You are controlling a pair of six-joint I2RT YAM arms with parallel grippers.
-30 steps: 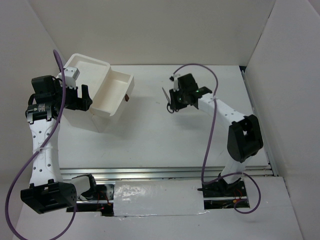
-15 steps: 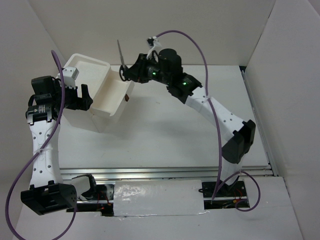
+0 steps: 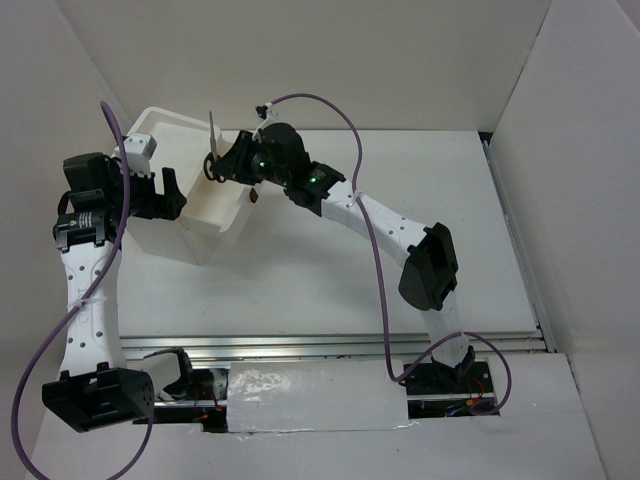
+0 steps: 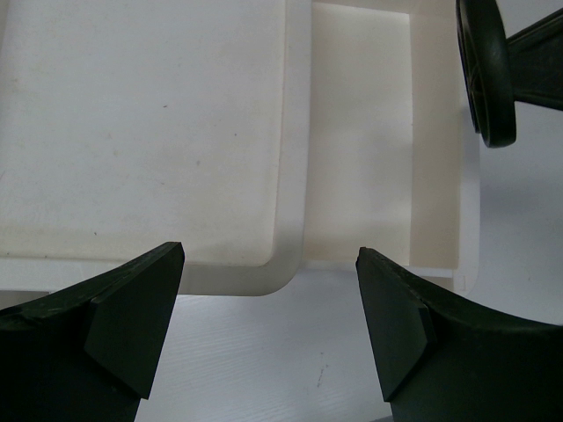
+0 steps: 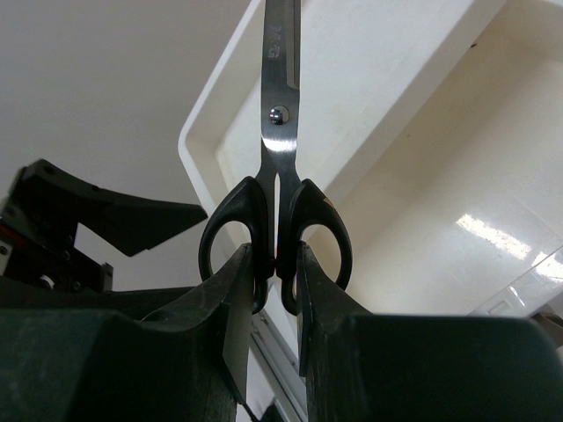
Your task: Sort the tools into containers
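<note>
My right gripper (image 3: pixel 224 166) is shut on the black handles of the small scissors (image 3: pixel 214 133), which point blades-up over the cabinet's open top drawer (image 3: pixel 232 205). In the right wrist view the fingers (image 5: pixel 237 299) pinch the scissors (image 5: pixel 280 132) where the two loops meet, above the drawer's inside (image 5: pixel 457 202). My left gripper (image 3: pixel 170 193) is open and empty beside the white cabinet (image 3: pixel 165 128). Its wrist view shows the cabinet top (image 4: pixel 141 132), the drawer (image 4: pixel 361 149) and a scissor loop (image 4: pixel 484 70). The screwdrivers and tape roll are out of view.
The drawer's dark red-brown handle (image 3: pixel 254 196) shows under my right wrist. White walls close in the table at the back and right (image 3: pixel 560 150). A metal rail (image 3: pixel 330 345) runs along the near edge.
My right arm has swung left from the middle of the table with the scissors and now holds them over the open drawer. The left arm has not moved.
</note>
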